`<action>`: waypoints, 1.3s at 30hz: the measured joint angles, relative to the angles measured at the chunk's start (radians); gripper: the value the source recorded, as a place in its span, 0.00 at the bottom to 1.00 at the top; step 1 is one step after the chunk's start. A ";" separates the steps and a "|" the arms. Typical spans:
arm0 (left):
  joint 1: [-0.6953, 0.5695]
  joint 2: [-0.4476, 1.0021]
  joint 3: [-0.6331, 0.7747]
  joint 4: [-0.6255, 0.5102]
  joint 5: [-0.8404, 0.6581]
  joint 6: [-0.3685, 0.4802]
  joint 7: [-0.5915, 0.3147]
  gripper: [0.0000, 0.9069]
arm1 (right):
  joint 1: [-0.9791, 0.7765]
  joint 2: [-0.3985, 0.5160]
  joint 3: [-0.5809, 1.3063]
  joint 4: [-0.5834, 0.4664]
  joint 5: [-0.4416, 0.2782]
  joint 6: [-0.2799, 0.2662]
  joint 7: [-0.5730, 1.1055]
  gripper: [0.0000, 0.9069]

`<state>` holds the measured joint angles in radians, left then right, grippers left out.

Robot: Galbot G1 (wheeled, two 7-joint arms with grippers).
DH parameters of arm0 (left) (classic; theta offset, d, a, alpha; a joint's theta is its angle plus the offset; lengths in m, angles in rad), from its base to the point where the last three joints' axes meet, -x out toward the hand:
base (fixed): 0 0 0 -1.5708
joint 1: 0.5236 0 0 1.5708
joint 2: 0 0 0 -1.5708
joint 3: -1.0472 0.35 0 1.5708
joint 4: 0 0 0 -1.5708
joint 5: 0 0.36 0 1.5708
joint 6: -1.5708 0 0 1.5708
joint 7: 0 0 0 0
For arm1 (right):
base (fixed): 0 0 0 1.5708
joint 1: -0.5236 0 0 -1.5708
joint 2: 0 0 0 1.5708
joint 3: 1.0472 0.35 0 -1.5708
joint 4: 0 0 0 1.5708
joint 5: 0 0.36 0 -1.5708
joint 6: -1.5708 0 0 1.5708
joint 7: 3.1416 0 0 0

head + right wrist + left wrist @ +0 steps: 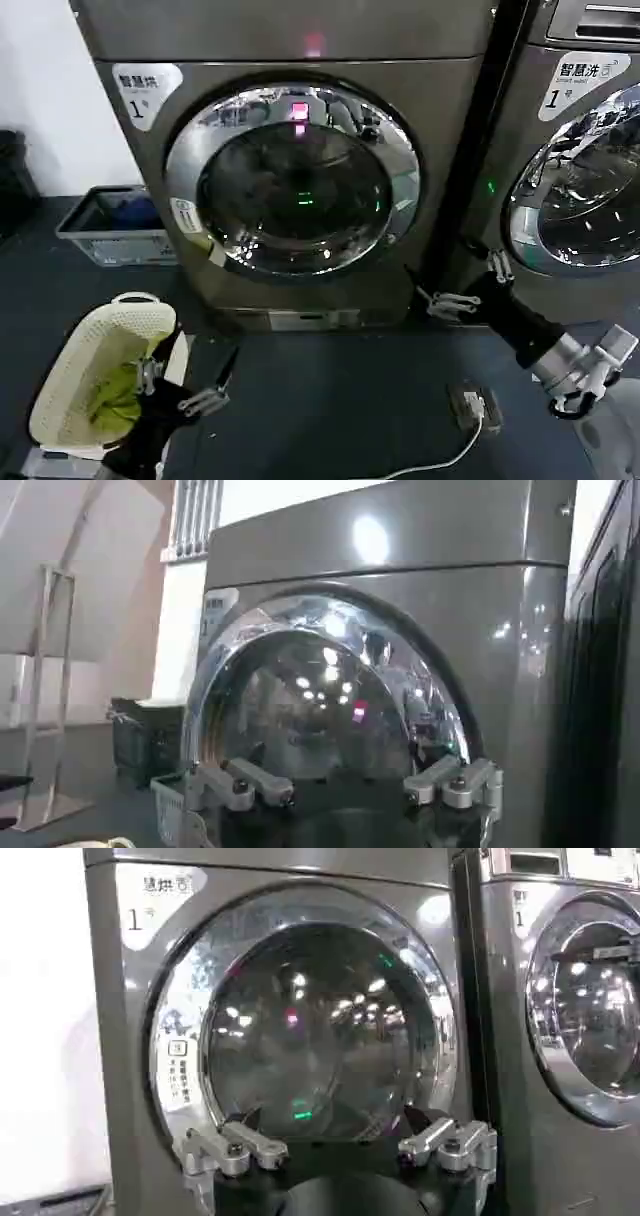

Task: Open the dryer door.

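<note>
Dark flooring is running beneath two big bronze-grey front-loading machines standing side by side against a white wall. Low on the robot's left, the left gripper [222, 383] is hovering over the floor with its jaws spread apart and holding nothing; just to its left a cream perforated plastic laundry basket [75, 372] with green cloth inside is sitting on the floor. Farther back on that side, a grey plastic crate [110, 228] is resting beside the dryer. Ahead of the left jaws and above them, the bronze-grey dryer with its small white "1" label [290, 170] is standing with its round chrome-ringed glass door [292, 180] sitting flush against the front, a pink light glowing above the drum mouth. To the right, the right gripper [452, 282] is hanging near the dryer's lower right corner, its jaws parted and empty, close to the machine without visibly touching it. Beyond those jaws to the right, the neighbouring bronze-grey machine with the larger white "1" label [585, 160] is standing. Below them, a white cable [440, 462] is lying on the floor.
</note>
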<state>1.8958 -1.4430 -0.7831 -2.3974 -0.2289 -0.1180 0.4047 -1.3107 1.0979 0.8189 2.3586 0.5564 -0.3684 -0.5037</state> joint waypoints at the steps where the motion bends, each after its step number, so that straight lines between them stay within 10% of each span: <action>1: -0.002 0.000 0.001 -0.001 -0.001 0.000 0.002 1.00 | 0.000 -0.002 -0.003 0.001 0.000 0.002 -0.002 1.00; 26: 0.008 0.006 -0.009 -0.046 -0.003 0.099 0.025 1.00 | 0.291 -0.172 -0.472 -0.092 0.078 0.033 0.134 1.00; 39: 0.009 0.006 -0.009 -0.040 -0.025 0.094 0.034 1.00 | 0.533 -0.116 -0.731 -0.258 0.070 0.043 0.148 1.00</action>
<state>1.9044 -1.4367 -0.7925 -2.4377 -0.2542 -0.0245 0.4391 -0.7779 0.9819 0.0879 2.1003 0.6267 -0.3257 -0.3559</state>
